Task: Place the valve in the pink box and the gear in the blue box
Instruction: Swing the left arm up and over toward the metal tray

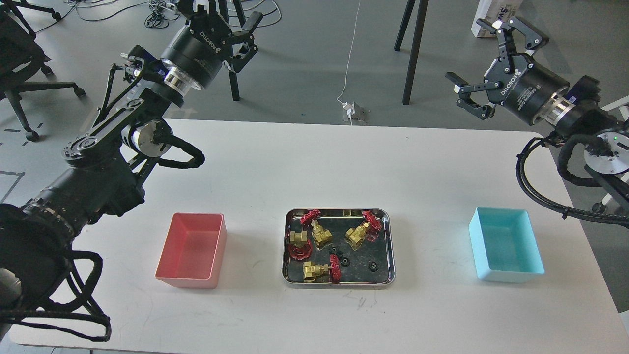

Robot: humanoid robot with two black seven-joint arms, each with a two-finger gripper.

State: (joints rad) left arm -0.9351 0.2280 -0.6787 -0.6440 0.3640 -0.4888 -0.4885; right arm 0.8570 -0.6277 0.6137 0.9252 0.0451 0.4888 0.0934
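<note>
A single head view looks forward and steeply down from above the near edge of the white desk (314, 162), at middling range. The steel tray (339, 284) sits just below the centre of the picture; the pink box (189, 281) lies left of the tray, the blue box (511, 276) right of it. Beyond the tray the desk's far edge gives way to grey floor (314, 59) (cables and chair legs there). Both arms enter from the sides, far from the tray
</note>
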